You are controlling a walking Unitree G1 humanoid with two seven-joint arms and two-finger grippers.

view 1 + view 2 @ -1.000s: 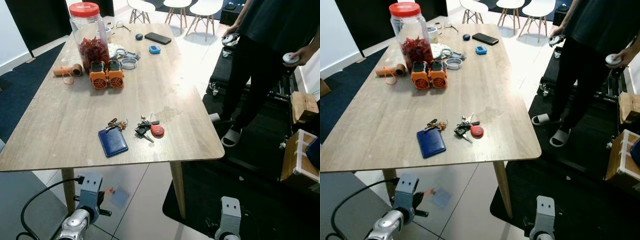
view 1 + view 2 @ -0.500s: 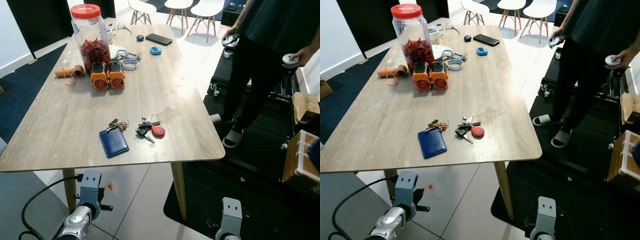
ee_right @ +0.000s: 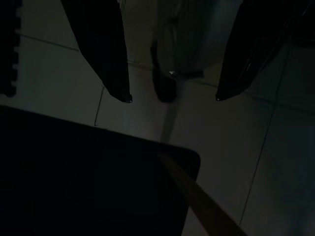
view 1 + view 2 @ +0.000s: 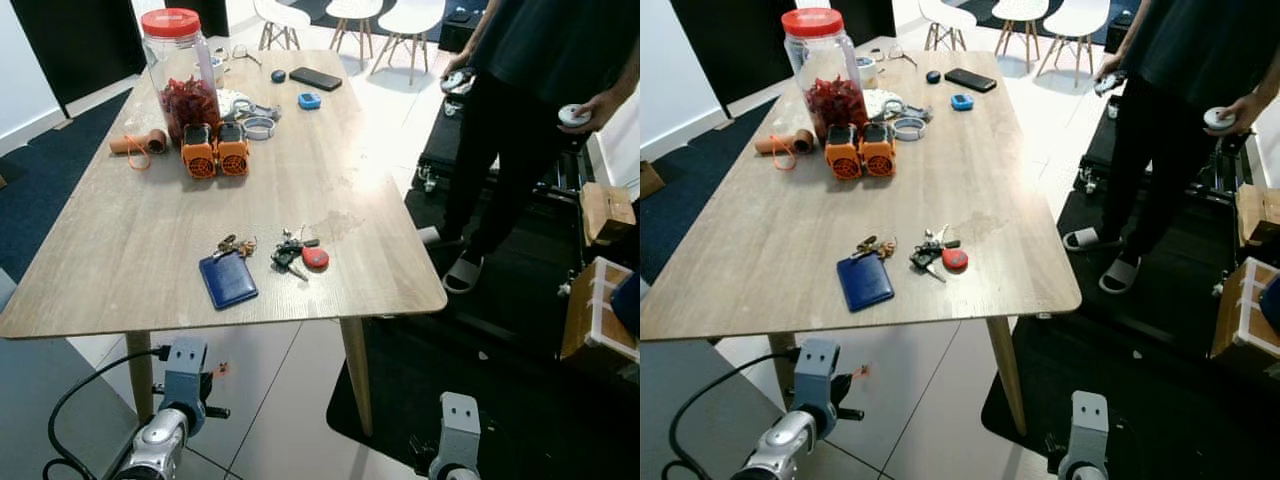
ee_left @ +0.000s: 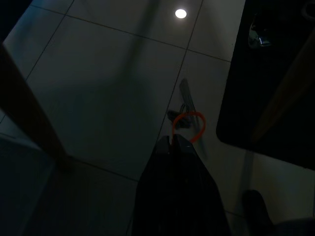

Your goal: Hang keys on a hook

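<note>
One key (image 5: 185,98) on orange ring (image 5: 188,127), dangling from left gripper (image 5: 172,142) jaws

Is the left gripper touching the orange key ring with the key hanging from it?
Touching. The left wrist view shows the left gripper shut on the orange key ring, whose loop emerges right at the fingertips, the key dangling above the floor tiles.

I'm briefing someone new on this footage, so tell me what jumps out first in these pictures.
A long wooden table dominates, with a tall red-lidded jar at its far end and two bunches of keys beside a blue wallet near the front edge. A person in dark clothes stands to the right. Below the table edge, the left gripper is shut on an orange key ring.
</note>
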